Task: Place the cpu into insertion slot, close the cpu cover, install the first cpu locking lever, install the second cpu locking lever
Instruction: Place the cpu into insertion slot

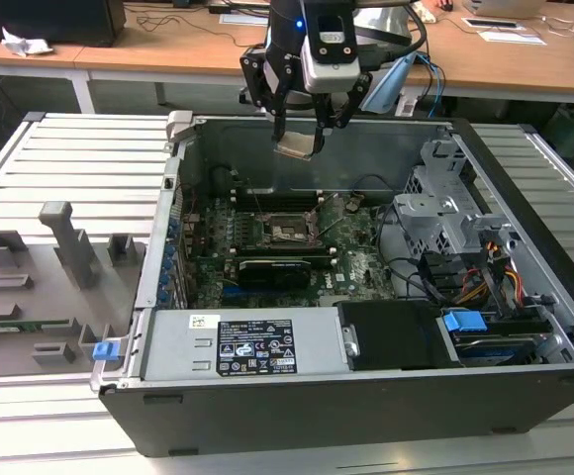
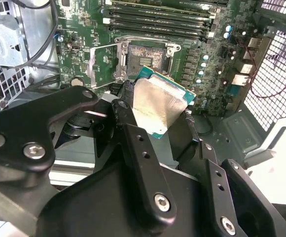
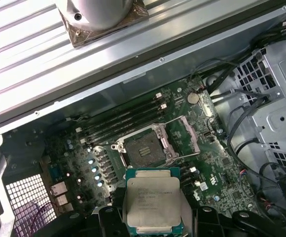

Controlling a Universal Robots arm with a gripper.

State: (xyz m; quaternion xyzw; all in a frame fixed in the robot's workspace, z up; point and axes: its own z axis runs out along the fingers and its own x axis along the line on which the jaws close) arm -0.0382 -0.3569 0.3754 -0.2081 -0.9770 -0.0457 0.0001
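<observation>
Hand (image 1: pixel 303 127) grasps the cpu (image 1: pixel 299 145) by its edges, tilted and high over the board (image 1: pixel 358 263), and the open slot (image 1: pixel 289 231) lies below it, well apart.

You're looking at an open computer case (image 1: pixel 297 421) lying on the slatted bench (image 1: pixel 89 148). Inside it, the green board (image 1: pixel 361 267) carries a long black card (image 1: pixel 282 267) and, in both wrist views, rows of memory slots (image 3: pixel 123 121) (image 2: pixel 158 19). A labelled power supply (image 1: pixel 242 346) lies along the near wall, with a metal drive cage (image 1: pixel 445 208) toward the exterior view's right. On the exterior view's left, a grey fixture tray (image 1: pixel 30 297) lies beside the case, with a blue clip (image 1: pixel 106 349) between them.
</observation>
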